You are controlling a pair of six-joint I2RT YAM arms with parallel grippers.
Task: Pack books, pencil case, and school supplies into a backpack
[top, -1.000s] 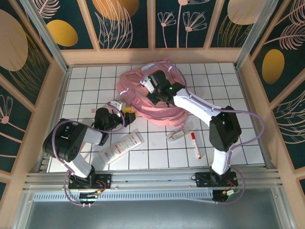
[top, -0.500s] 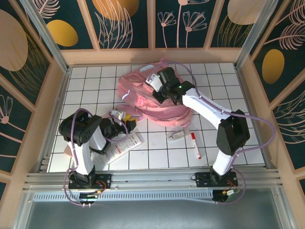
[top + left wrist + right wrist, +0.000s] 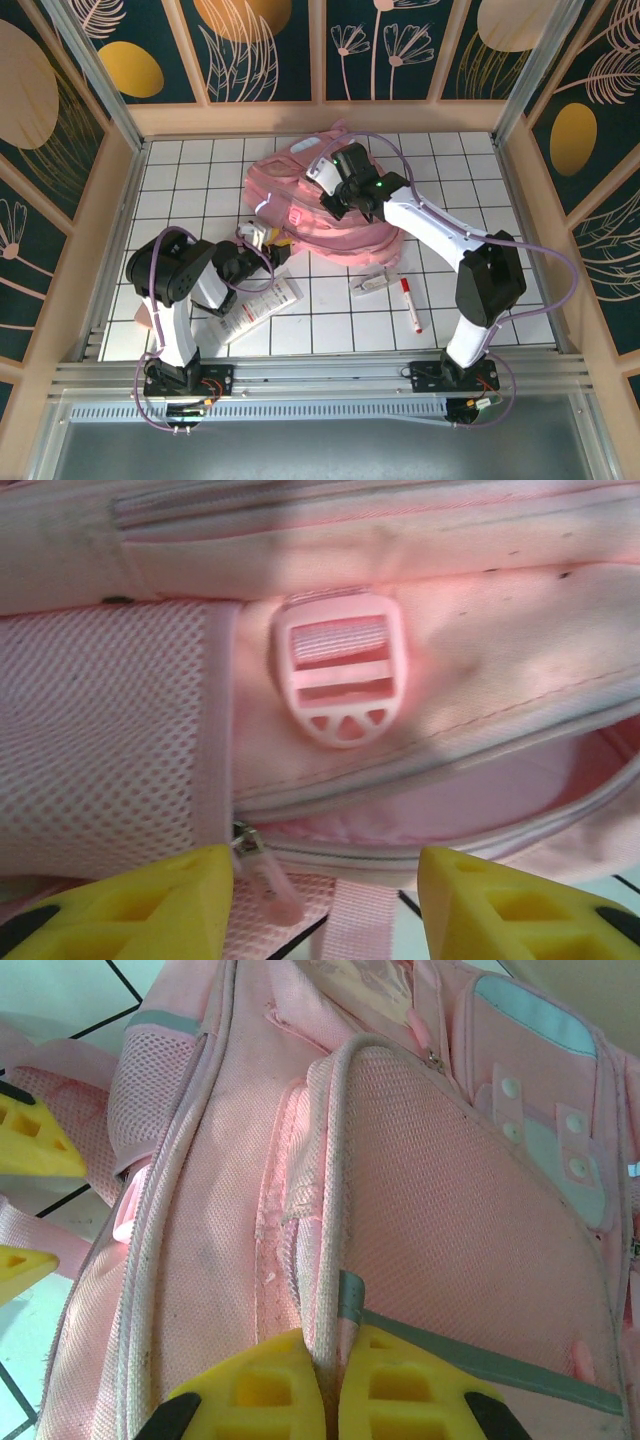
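Left arm has folded in over the last second. The left gripper [image 3: 262,241] is now right at the near-left edge of the backpack [image 3: 330,228], no longer back over the tiles. The right gripper [image 3: 335,186] still has hold of the bag. The right gripper is clamped tight on a piped seam of the front panel. The left gripper is about half apart with nothing in it. The zip pull [image 3: 256,862] sits just inside one of its fingers [image 3: 150,900], not pinched, below the buckle [image 3: 340,680] and beside the mesh pocket [image 3: 100,750]. My read: right is holding the bag taut and left is lined up to take the zip, so this is still the opening step and packing hasn't started. The zip slot is already partly open, showing pale pink lining [image 3: 450,805]; I can't see any contents. Loose on the table [image 3: 480,180]: marker [image 3: 410,304], small pale item [image 3: 370,282] just beside it, and long white flat item [image 3: 258,308] by the left arm.
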